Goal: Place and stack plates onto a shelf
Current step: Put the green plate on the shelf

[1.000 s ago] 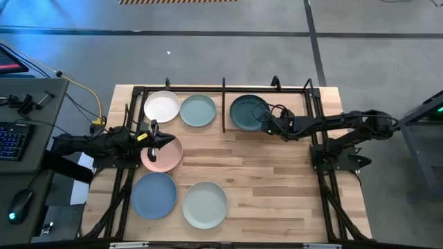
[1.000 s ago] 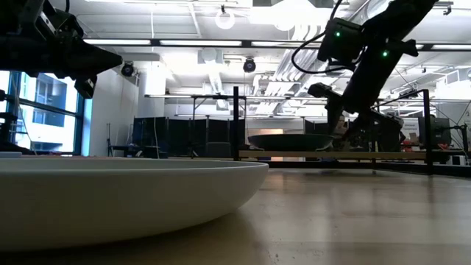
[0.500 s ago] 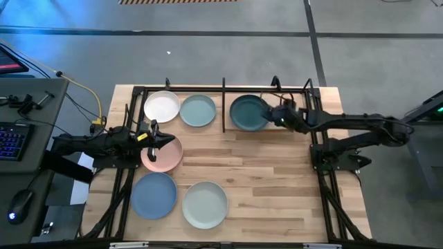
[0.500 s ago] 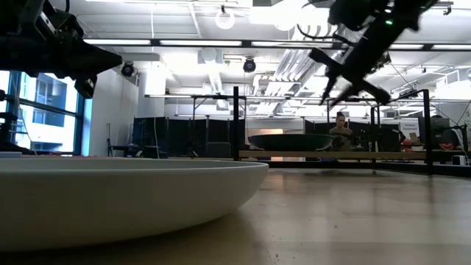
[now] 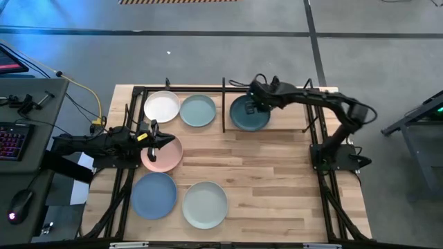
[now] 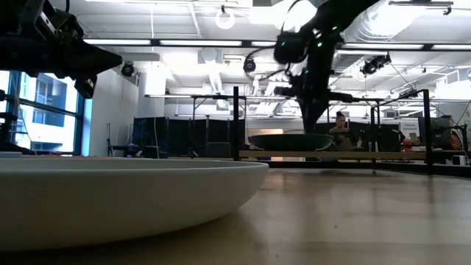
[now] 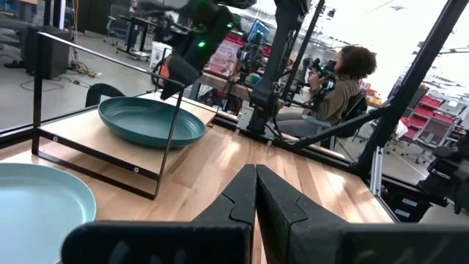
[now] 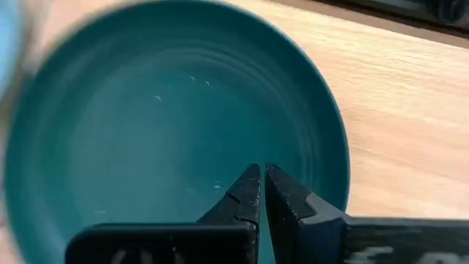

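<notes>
Pink plate (image 5: 163, 155): its left part is under my left end effector (image 5: 166, 140) in the high view.
Teal plate (image 8: 168, 125): cut off by the right wrist picture's edges, with one edge smeared by blur.
Low view: the near plate (image 6: 110, 195) runs off the picture's left edge, colour unreadable.
Person (image 7: 338, 82) beyond the bench: partly behind a black post.

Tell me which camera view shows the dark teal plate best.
The right wrist view: the dark teal plate fills it, seen from above. The high view shows it small on the shelf; the low view shows only its side profile; the left wrist view shows it whole but far.
</notes>
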Controlling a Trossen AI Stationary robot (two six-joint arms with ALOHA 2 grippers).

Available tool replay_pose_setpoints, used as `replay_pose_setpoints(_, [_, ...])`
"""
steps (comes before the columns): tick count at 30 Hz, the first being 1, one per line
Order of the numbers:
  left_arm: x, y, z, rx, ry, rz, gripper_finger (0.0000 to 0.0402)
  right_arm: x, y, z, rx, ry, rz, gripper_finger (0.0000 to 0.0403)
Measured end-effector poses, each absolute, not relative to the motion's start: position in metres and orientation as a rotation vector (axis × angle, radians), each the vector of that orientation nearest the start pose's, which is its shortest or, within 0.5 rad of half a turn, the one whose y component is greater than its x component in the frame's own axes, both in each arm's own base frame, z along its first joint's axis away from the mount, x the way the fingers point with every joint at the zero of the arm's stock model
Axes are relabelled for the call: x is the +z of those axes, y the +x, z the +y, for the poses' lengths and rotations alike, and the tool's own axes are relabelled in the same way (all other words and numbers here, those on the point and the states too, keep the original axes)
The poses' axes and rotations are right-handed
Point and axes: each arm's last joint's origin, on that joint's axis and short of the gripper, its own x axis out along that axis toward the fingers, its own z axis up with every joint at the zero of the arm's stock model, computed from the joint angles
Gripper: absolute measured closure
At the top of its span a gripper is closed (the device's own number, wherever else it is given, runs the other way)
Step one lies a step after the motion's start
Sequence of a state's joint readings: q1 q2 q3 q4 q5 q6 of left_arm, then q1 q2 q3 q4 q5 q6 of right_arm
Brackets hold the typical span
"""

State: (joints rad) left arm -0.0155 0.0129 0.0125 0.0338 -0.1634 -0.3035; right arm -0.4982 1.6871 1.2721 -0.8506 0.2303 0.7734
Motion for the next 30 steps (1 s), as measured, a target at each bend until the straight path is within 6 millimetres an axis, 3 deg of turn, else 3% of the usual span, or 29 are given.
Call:
replay_pose_setpoints(7, [0.17,0.097,0.003,0.142,-0.306,-0.055,0.0401,0.217,0.299,-0.177,-0.952,0.631,1.194,0.0402])
replay_pose_setpoints(18, [0.17,0.097,0.003,0.142,-0.306,-0.055,0.0401,0.213,0.292,-0.175,-0.498,0.034,1.519,0.0403])
replay_pose_setpoints(24, [0.17,0.097,0.003,0.141,-0.306,-0.056,0.0401,0.21,0.289,-0.177,-0.354,-0.077,1.591,0.0403])
replay_pose_setpoints(30, [0.17,0.097,0.003,0.141,-0.306,-0.055,0.0401,0.209,0.285,-0.18,-0.329,-0.076,1.615,0.0403])
